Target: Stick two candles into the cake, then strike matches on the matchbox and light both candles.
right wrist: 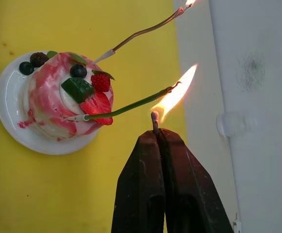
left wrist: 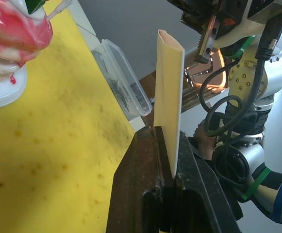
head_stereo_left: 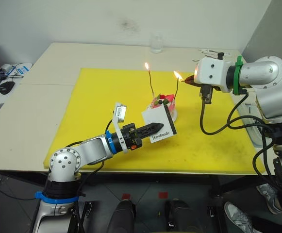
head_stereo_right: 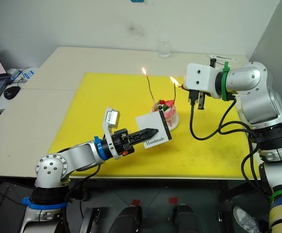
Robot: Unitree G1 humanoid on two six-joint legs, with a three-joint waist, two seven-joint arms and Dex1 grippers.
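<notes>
Now right tool (right wrist: 156, 133) clenched on match (right wrist: 154, 120), flame touching candle (right wrist: 131, 106) tip above cake (right wrist: 63, 99).

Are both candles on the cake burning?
Yes: each of the two candles stuck in the cake carries a flame at its tip.

Head eyes: high, facing forward and down; both share the yellow mat (head_stereo_left: 102, 121).
Left wrist: low, close, along the mat, seemingly sideways.
Right wrist: close above the cake (right wrist: 65, 99), facing down.
</notes>
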